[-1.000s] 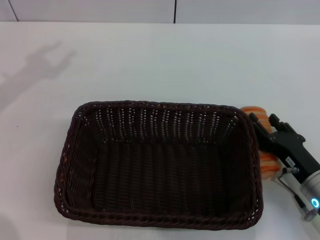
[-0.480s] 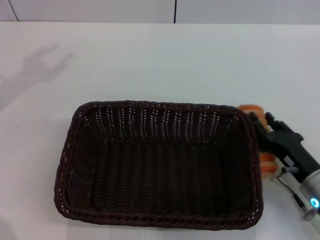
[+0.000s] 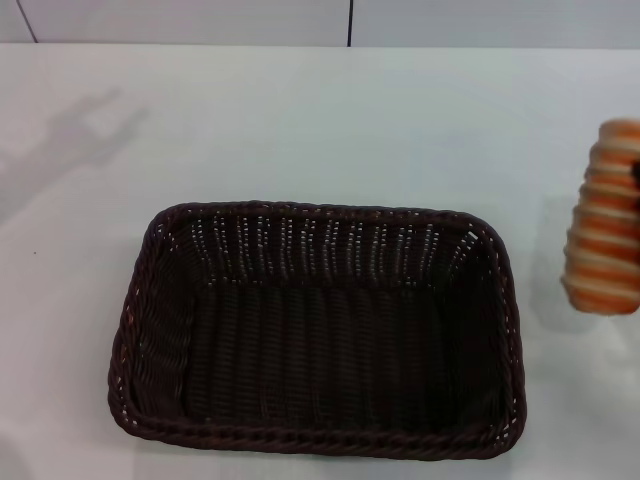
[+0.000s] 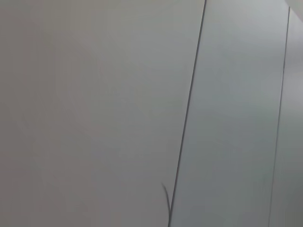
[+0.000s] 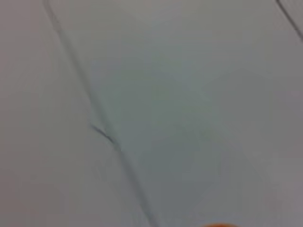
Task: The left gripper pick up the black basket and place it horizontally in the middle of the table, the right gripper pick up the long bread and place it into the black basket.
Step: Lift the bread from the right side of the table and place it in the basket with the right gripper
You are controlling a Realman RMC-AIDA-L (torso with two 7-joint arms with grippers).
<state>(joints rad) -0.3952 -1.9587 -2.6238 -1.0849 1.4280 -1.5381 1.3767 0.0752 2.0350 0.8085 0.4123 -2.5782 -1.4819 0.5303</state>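
The white bench point(image 3: 300, 120) is being shown by the head view as the broadest thing, running out on every side of the black basket point(image 3: 318, 445) and meeting a pale panelled wall point(image 3: 200, 20) beyond the basket's far rim. The black basket is being carried flat on the bench, with its long sides set crosswise to the robot and its braided rim closed all round. Its slatted, sloping walls and woven floor are being shown from above. A soft grey shadow point(image 3: 70, 140) is being cast on the bench, well apart from the basket, beyond its far left corner. The long bread point(image 3: 603, 217) is being seen to the right of the basket, clear of its rim and level with its far right corner. The bread's length is being held roughly at right angles to the basket's long sides, and its orange stripes are being shown crosswise. Only pale wall panels with dark seams are being shown by both wrist views, apart from an orange sliver of the long bread point(image 5: 218, 225) in the right wrist view. Neither pincer is being shown in any view, so whether each is apart or clamped cannot be told.
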